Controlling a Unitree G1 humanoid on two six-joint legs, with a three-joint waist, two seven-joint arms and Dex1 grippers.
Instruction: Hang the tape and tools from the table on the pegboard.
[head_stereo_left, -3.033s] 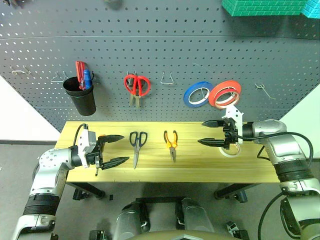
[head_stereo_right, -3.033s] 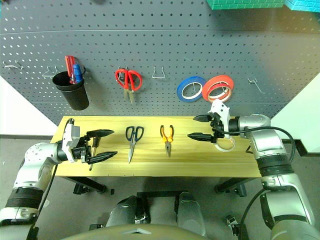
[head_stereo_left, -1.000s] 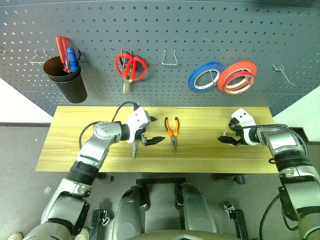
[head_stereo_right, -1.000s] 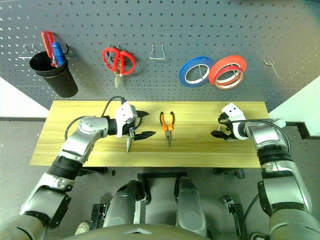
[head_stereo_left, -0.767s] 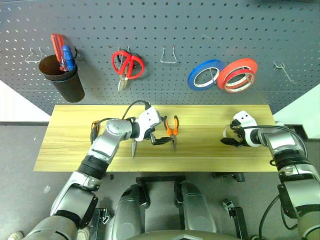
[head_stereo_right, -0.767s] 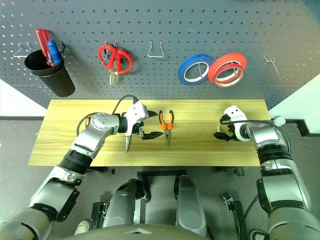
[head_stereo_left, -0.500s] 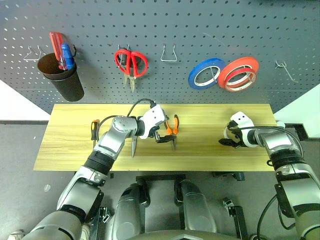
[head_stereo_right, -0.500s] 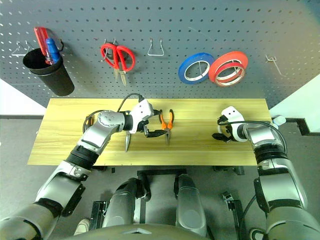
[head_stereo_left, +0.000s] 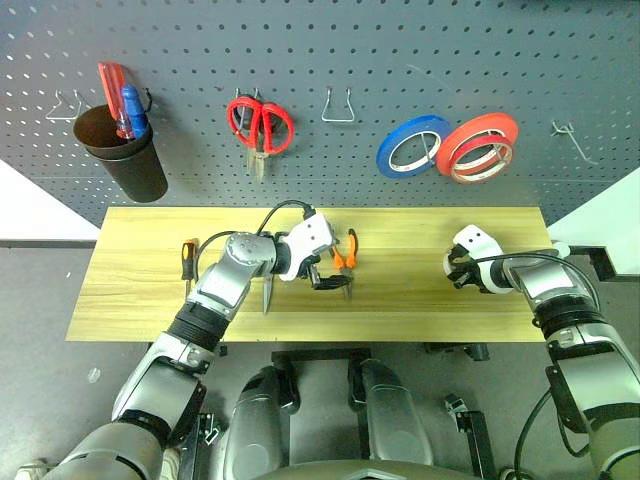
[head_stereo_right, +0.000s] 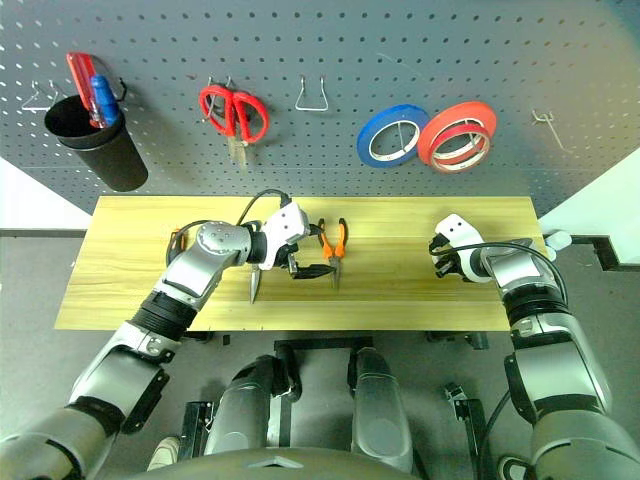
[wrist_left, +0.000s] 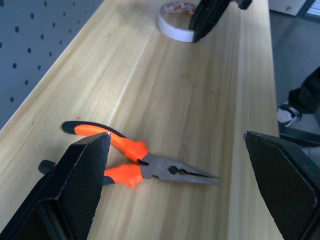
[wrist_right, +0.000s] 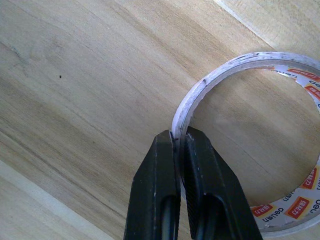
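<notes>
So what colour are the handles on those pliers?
Orange and black handles on the pliers, clearest in the left wrist view.

Dark grey floor (head_stereo_left: 40, 400) below and to both sides. White wall panels (head_stereo_left: 35, 205) show at lower left & lower right (head_stereo_left: 600, 215) of the backdrop, cut diagonally. Hung up behind: black cup (head_stereo_left: 128, 155) w/ red and blue handles inside, red-handled scissors (head_stereo_left: 258, 125), blue tape roll (head_stereo_left: 412, 146) just beside a red-orange roll (head_stereo_left: 478, 146) — overlapping. A few bare wire hooks, e.g. centre (head_stereo_left: 337, 106), far right (head_stereo_left: 568, 140). Light even, soft shadows. Black frame parts (head_stereo_left: 455, 352) on floor.
</notes>
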